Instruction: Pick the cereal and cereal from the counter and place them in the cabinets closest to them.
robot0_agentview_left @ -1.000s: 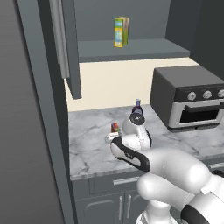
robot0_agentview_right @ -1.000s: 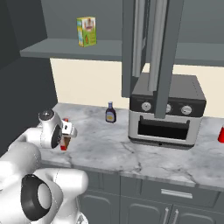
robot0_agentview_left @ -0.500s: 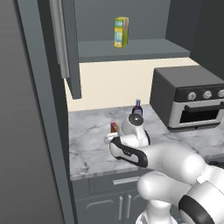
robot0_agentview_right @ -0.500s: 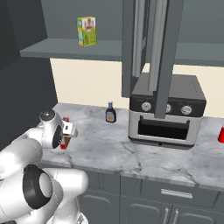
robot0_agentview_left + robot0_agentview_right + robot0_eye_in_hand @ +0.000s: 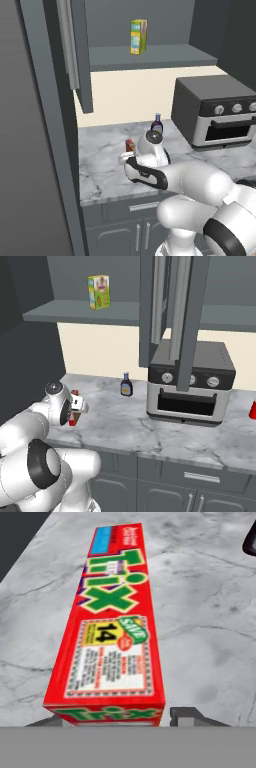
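the arm's wrist sits slightly lower over the tabletop [image 5: 100, 165] than a second ago, and the fingers [image 5: 192, 716] now stand narrower, drawn in at the top of the red cereal box [image 5: 117, 632].

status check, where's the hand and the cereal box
Hand down over the red cereal box, fingertips either side of its top, grip not confirmed. Box lying on its side on the counter. Sauce bottle stands clear behind.
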